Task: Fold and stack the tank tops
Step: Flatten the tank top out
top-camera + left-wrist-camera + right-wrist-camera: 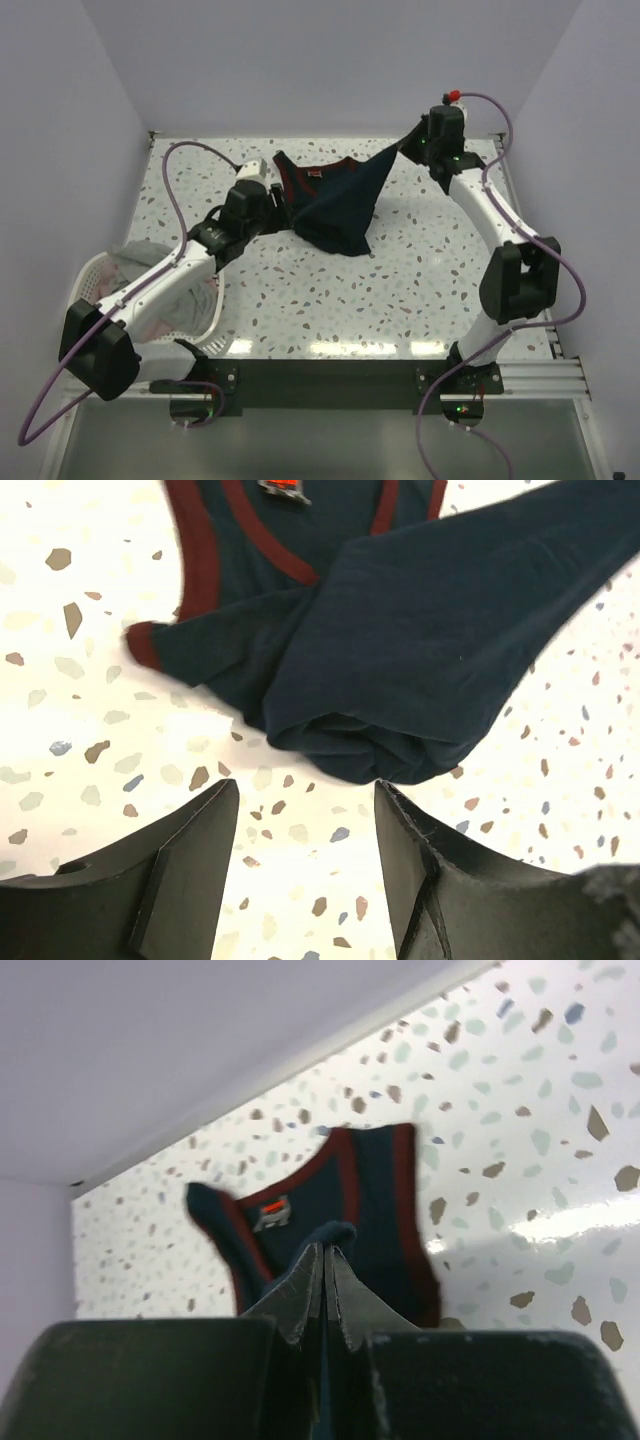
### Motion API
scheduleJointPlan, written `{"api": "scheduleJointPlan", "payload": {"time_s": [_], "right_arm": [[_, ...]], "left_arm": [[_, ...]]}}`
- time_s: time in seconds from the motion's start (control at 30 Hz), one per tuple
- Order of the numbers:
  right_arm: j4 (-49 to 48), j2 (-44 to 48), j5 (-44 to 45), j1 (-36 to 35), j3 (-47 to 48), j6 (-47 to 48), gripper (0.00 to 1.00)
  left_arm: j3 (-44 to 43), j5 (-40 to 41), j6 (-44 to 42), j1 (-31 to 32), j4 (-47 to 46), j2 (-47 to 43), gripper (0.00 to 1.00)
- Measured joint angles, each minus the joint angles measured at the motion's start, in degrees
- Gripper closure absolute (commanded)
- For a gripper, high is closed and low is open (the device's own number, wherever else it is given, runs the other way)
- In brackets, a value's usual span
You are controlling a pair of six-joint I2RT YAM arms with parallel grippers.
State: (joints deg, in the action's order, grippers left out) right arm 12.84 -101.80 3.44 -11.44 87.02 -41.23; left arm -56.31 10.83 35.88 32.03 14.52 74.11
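Observation:
A navy tank top with dark red trim (335,200) lies bunched on the speckled table at the back middle. One corner of it is pulled up and to the right. My right gripper (412,140) is shut on that corner, and the navy cloth (330,1232) shows pinched at its fingertips. My left gripper (278,200) is open and empty, well above the table just left of the top. In the left wrist view its gripper (305,805) stands just short of a rolled fold of the top (400,680). Pale tops (175,300) lie in the basket.
A white slotted basket (95,270) with pale cloth sits at the table's left front, under the left arm. Lilac walls close the back and sides. A metal rail (530,375) runs along the near edge by the arm bases.

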Motion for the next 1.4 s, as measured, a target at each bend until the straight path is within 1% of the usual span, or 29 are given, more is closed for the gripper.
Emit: {"api": "scheduleJointPlan", "payload": {"time_s": [0.1, 0.23, 0.37, 0.5, 0.57, 0.67, 0.73, 0.83, 0.9, 0.97, 1.13, 1.23, 1.27, 1.3, 1.4], "right_arm": [[0.0, 7.0, -2.1, -0.5, -0.7, 1.5, 1.00], [-0.6, 16.5, -5.1, -2.9, -5.9, 3.3, 1.00], [0.3, 22.9, -6.0, -9.2, -11.0, 6.0, 1.00], [0.9, 29.5, -5.9, -21.7, -18.3, 8.0, 1.00], [1.7, 34.9, -5.9, -28.5, -24.8, 8.2, 1.00], [3.2, 42.9, -5.5, -38.1, -33.8, 7.5, 1.00], [3.4, 46.2, -4.5, -44.0, -39.2, 6.4, 1.00], [3.0, 47.0, -2.8, -51.9, -46.0, 4.7, 1.00], [3.2, 45.2, -1.7, -56.2, -49.4, 3.8, 1.00], [3.6, 42.8, -0.9, -58.8, -50.9, 3.5, 1.00], [5.0, 40.3, 3.3, -61.9, -50.5, 3.3, 1.00], [9.5, 41.2, 7.7, -62.4, -50.5, 1.1, 1.00], [12.4, 41.7, 9.8, -62.4, -50.5, -0.4, 1.00], [13.3, 42.4, 10.2, -62.4, -50.5, -0.9, 1.00], [19.9, 46.2, 14.4, -62.4, -50.5, -5.8, 1.00]], "left_arm": [[0.0, 1.2, 1.1, 0.0, 0.2, -1.4, 0.39], [0.3, 2.4, 2.7, 0.0, 0.7, -1.5, 0.39], [1.6, 2.9, 4.6, 0.0, 1.3, -1.6, 0.39], [1.9, 5.0, 6.7, -0.1, 3.5, -2.3, 0.41], [1.9, 6.4, 7.9, -0.6, 4.9, -3.3, 0.44], [2.1, 6.6, 9.0, -3.5, 6.1, -4.5, 0.47], [2.7, 6.3, 9.4, -5.5, 6.1, -4.8, 0.48], [4.6, 5.0, 9.6, -6.8, 6.0, -5.0, 0.48], [6.5, 3.5, 9.6, -6.8, 5.7, -5.1, 0.49], [8.8, 1.5, 9.6, -6.8, 5.1, -5.4, 0.50], [14.8, -1.8, 10.1, -6.6, 3.4, -6.7, 0.50], [17.8, -3.2, 10.5, -5.9, 2.3, -7.7, 0.48], [18.6, -3.5, 10.5, -5.5, 1.9, -7.8, 0.45], [19.1, -3.7, 10.6, -5.4, 1.6, -7.8, 0.43], [20.5, -4.4, 11.1, -4.5, -0.3, -7.6, 0.37]]}}
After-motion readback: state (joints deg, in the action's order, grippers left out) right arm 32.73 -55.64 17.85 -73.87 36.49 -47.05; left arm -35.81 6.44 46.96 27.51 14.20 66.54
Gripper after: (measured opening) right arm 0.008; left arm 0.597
